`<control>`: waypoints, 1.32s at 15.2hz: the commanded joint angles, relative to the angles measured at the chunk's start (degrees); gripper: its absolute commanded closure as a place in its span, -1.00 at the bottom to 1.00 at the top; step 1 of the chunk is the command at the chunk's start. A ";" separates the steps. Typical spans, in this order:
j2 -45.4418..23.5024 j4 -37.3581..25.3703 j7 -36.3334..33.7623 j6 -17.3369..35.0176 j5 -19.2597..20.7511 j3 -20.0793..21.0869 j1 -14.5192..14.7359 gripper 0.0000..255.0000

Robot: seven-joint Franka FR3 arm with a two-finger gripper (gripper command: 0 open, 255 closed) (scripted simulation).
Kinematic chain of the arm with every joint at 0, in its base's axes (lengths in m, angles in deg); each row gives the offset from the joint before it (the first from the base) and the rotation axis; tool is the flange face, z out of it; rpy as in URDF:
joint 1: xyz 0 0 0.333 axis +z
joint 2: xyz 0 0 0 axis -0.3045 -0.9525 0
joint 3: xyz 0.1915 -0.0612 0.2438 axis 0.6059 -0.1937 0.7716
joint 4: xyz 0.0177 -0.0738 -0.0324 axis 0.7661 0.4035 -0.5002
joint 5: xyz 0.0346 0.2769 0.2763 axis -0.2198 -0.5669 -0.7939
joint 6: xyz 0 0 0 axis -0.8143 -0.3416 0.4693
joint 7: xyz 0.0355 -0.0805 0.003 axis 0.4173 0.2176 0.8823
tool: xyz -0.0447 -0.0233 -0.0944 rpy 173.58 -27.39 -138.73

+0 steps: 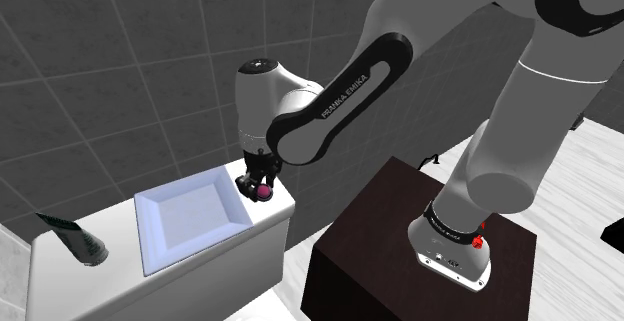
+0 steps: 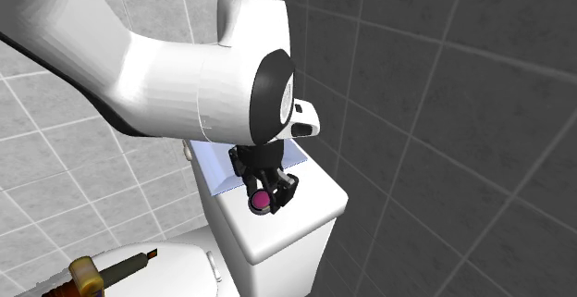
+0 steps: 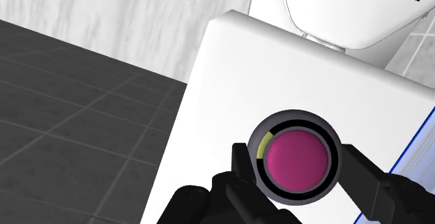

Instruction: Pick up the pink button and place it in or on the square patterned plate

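**A:** What is the gripper (image 3: pixel 294 170) doing?

**B:** It is pinching the pink button (image 3: pixel 296 161). The two black fingers (image 3: pixel 239 163) are spread just as far as the button's grey rim and are pressing on it from both sides.

**A:** And where is the button sitting?

**B:** It is hanging in the gripper over the white tank lid (image 3: pixel 230 76), near the lid's end at the shoulder view's right. Whether it is touching the lid, I cannot tell.

**A:** Is any writing showing?

**B:** Pale lettering (image 1: pixel 346 93) is running along the dark part of the arm (image 1: pixel 520 119), reading FRANKA EMIKA.

**A:** What about the plate?

**B:** The square plate (image 1: pixel 190 219) is lying flat on the same lid, just beside the gripper, with its pale blue inside facing up. The button is not lying in it.

**A:** Anything past that?

**B:** A dark green tube (image 1: pixel 75 237) is lying at the lid's far end, and a grey tiled wall (image 1: pixel 110 59) is standing behind it all
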 commanded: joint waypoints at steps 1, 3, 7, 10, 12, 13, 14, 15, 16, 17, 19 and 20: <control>1.25 -0.34 0.81 -1.47 -0.94 0.11 -0.21 1.00; 2.59 -0.69 1.44 -3.04 -1.86 0.23 -0.29 1.00; 5.13 -1.56 2.55 -6.20 -3.47 0.32 -0.37 1.00; 6.89 -2.35 3.25 -8.59 -4.48 0.28 -0.38 1.00; 8.00 -2.94 3.66 -10.20 -5.07 0.22 -0.38 1.00; 8.53 -3.26 3.84 -11.00 -5.34 0.18 -0.38 1.00; 9.05 -3.59 4.02 -11.80 -5.59 0.14 -0.37 1.00; 9.14 -3.65 4.05 -11.95 -5.64 0.12 -0.37 1.00; 7.07 -5.86 2.43 -12.23 -4.41 0.65 -0.11 1.00; 4.97 -8.12 0.81 -12.58 -3.15 1.14 0.18 1.00; 0.73 -12.84 -2.35 -13.51 -0.53 1.84 1.06 1.00; -1.40 -15.30 -3.87 -14.08 0.79 2.06 1.64 1.00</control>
